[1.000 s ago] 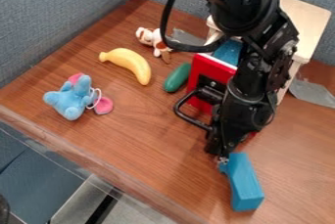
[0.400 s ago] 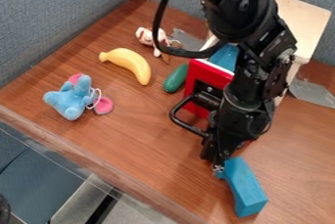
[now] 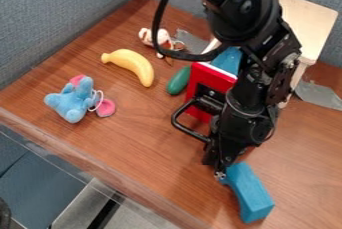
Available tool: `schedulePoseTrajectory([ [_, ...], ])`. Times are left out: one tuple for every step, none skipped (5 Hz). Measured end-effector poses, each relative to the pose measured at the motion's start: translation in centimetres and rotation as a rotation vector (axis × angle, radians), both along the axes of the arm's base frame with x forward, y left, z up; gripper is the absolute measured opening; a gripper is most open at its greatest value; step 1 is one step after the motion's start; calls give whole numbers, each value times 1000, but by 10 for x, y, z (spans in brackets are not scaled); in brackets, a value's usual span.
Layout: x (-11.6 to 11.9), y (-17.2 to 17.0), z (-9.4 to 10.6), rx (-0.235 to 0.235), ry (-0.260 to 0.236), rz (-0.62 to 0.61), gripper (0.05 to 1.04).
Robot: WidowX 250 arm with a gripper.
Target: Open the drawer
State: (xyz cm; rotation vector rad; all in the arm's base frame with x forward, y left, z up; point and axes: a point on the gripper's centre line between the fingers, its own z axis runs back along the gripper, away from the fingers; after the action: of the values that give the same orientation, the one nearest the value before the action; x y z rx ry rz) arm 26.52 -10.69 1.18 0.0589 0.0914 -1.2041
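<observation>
The gripper (image 3: 220,174) hangs at lower centre right, its tip down by the near end of a blue block (image 3: 251,195). Left of and partly behind the lower arm stands the drawer's red front (image 3: 204,76), with a black handle (image 3: 190,131) sticking out toward the lower left. Behind the red front, a blue part of the drawer (image 3: 228,60) shows between it and the pale wooden cabinet (image 3: 307,20), so the drawer is partly out. The arm hides the red front's right side and much of the cabinet.
Left of the drawer lie a green toy vegetable (image 3: 178,80), a yellow banana (image 3: 132,65) and a small brown-and-white toy (image 3: 156,38). A blue plush toy (image 3: 71,101) rests farther left on the wooden table (image 3: 140,145). Grey fabric walls border the back and left.
The gripper has shifted a little left and down. The red front and handle have slid slightly toward the lower left, and the blue block has moved a little down and turned.
</observation>
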Motion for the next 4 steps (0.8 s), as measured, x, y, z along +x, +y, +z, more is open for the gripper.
schedulePoseTrajectory([
  [-3,0,1,1,1,-3,277],
  [-5,0,0,2,-2,2,344],
  [-10,2,-4,20,25,31,646],
  [-7,0,-1,18,17,51,935],
])
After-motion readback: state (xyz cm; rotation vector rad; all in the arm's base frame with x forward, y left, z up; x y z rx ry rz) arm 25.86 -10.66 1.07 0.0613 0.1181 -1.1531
